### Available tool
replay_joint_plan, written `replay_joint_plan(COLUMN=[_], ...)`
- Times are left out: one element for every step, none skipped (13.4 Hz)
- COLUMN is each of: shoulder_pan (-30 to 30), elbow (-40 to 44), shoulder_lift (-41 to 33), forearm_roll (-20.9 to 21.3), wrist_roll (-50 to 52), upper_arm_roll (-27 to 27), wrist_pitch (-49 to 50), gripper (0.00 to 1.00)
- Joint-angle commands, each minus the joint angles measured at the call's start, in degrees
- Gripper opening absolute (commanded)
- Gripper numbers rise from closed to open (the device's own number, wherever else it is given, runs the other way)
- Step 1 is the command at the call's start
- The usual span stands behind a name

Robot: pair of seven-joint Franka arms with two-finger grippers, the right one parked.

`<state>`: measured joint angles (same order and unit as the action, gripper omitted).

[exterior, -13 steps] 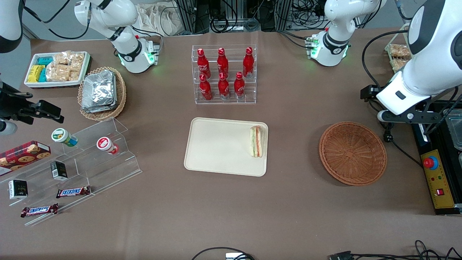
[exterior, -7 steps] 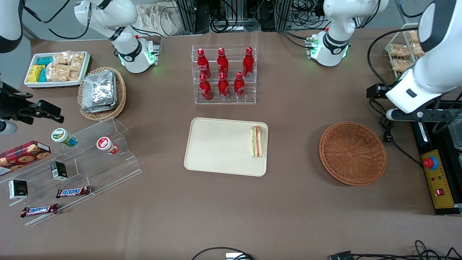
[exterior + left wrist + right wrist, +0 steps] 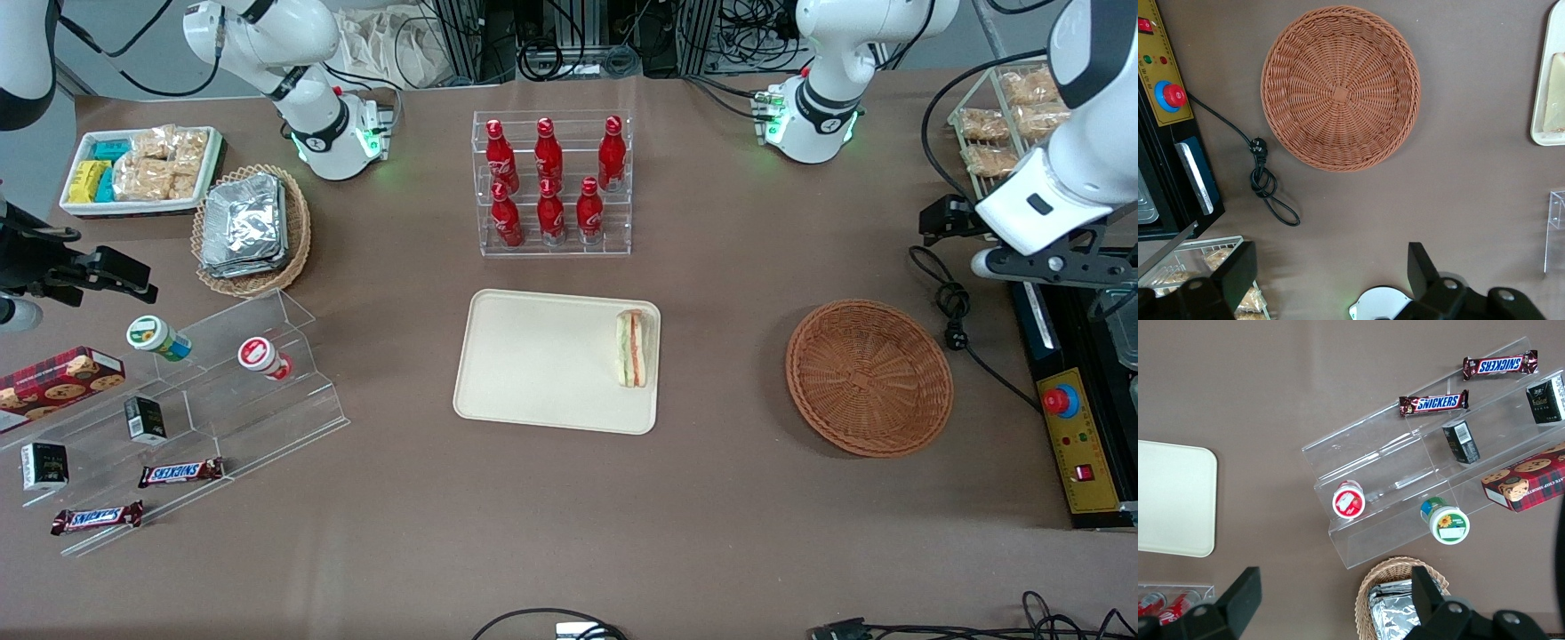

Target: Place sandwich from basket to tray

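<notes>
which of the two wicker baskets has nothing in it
The orange-brown basket toward the working arm's end; the lighter tan basket holds silver foil packets. The open gripper hovers above the table beside the orange-brown one.

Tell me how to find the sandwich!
Look for the big cream tray in the middle of the table, in front of the red bottles. The sandwich lies on its edge nearest the empty basket; green and orange stripes mark it. The gripper hangs open, away from it.
</notes>
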<state>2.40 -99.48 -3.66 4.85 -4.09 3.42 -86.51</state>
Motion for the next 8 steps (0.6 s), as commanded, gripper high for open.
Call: replay_joint_plan(shoulder_pan=[1.03,1.03,0.94,0.85,0.85,0.85,0.85,0.85], elbow=[-2.73,-2.65,-2.65,-2.65,-2.65,-2.56,-2.56,-2.65], shoulder_lift=[-2.40,-2.23,-2.14,-2.14,-2.22,-2.14,-2.14,-2.22], forearm_roll=[-0.54,-0.54,-0.54,-0.54,-0.54,-0.54,-0.54,-0.54], wrist_roll=[-0.83,-0.83,-0.74,-0.83,-0.74,-0.74,-0.74,-0.74], upper_arm_roll=[-0.96,-0.96,-0.96,-0.96,-0.96,-0.96,-0.96,-0.96], wrist_pitch=[-2.61,-2.70,-2.70,-3.05,-3.57,-3.75,-3.93,-4.10], gripper=[1.00,1.00,1.00,1.00,1.00,1.00,1.00,1.00])
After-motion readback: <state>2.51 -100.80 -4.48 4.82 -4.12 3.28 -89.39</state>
